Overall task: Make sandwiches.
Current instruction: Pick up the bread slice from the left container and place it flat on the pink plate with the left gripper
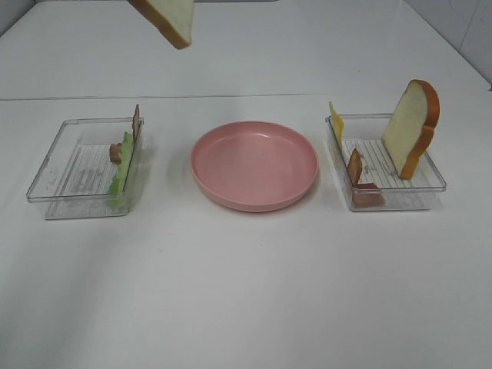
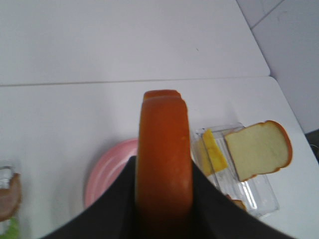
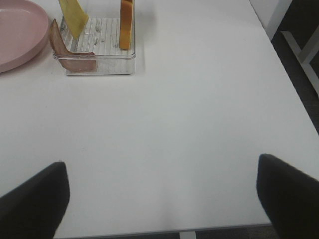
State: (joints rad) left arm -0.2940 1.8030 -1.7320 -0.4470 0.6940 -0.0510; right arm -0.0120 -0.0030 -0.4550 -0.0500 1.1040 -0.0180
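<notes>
One bread slice (image 2: 164, 139) in left tool (image 2: 164, 204)

The plate (image 1: 254, 165) lies between the left tray (image 1: 77, 173) and the right tray (image 1: 411, 192) holding bread (image 1: 411, 127).

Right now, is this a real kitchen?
Probably not: more like a robot practice table. The white table holds clear trays of toy food, and the left gripper holds a toy bread slice.

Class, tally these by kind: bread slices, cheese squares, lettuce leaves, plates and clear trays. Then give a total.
Bread slices: 2
Cheese square: 1
Lettuce leaf: 1
Pink plate: 1
Clear trays: 2
Total: 7
</notes>
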